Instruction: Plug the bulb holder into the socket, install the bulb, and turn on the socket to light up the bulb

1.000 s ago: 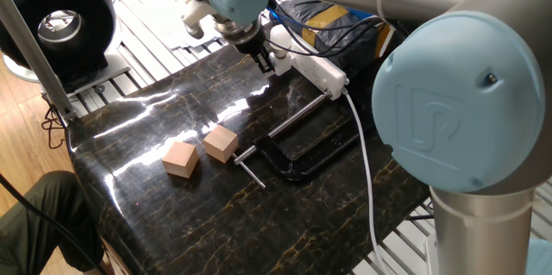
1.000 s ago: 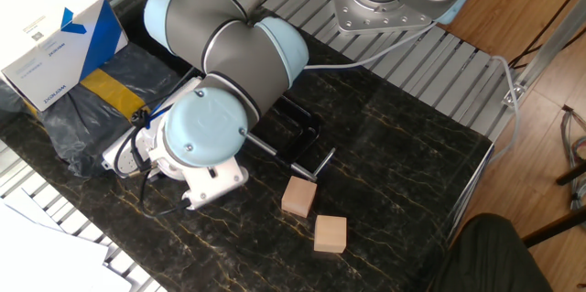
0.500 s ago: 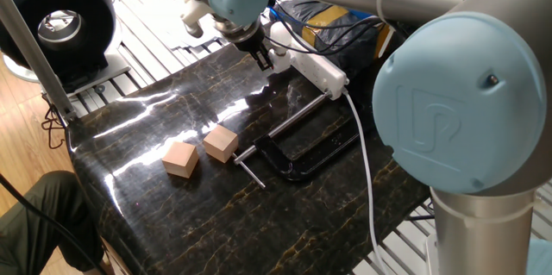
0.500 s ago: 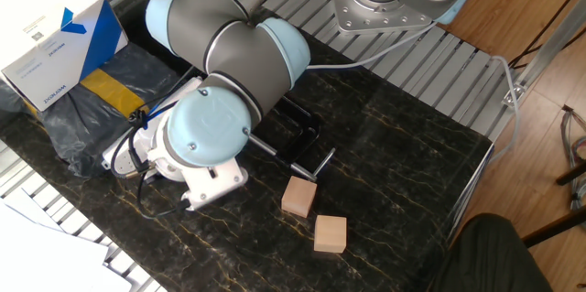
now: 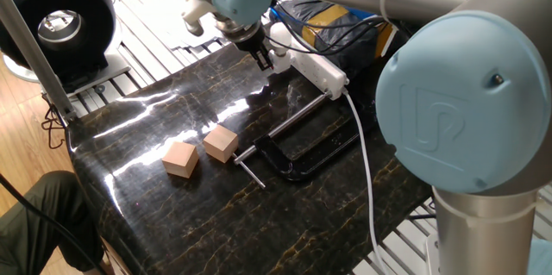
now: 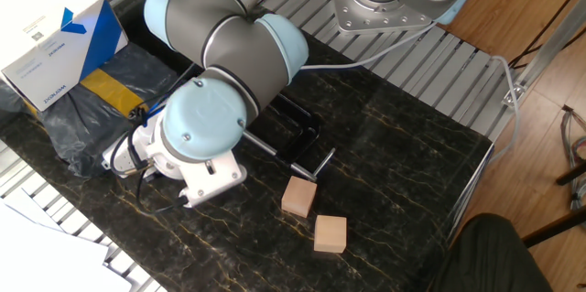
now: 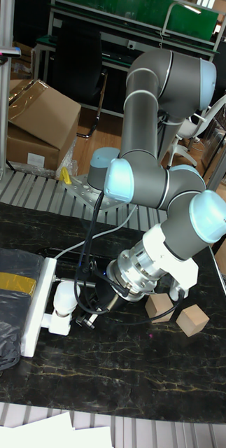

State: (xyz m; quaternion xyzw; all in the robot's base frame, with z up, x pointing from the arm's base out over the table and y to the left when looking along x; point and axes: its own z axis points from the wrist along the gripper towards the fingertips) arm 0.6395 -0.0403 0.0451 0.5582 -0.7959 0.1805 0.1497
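Black marble table point(image 5: 172, 215), single UR5 arm folded low over it. In one fixed view, socket point(image 5: 317, 70) at roughly 1 o'clock of the tabletop, standing on its long edge, thick white cable point(image 5: 366, 171) leaving its near end and running off toward 5 o'clock. Gripper point(image 5: 266, 61) pointing down just beside the strip's 9 o'clock end, dark fingers close together; opening and any hold impossible to judge from here. In the other fixed view, blocked by the wrist. Tall fixed view: strip along the 9 o'clock edge, bulb holder point(image 7: 55, 323) sticking out of its side toward 3 o'clock, near the strip's lower end. Bulb point(image 7: 64, 297) right at the holder, globe toward 12 o'clock of it, apparently seated though the joint is too small to confirm. Gripper nose at 3 o'clock of the bulb, very near; contact unclear. No glow visible on the bulb. Two wooden cubes point(image 5: 180, 159) point(image 5: 221, 144) close together around table centre, toward 3 o'clock, well apart from the strip. Black C-clamp point(image 5: 302, 159) flat between cubes and cable, screw handle toward the cubes. Black bag point(image 6: 101, 91) with a yellow stripe behind the strip, blue-and-white box point(image 6: 50, 31) at 11 o'clock in the other fixed view.
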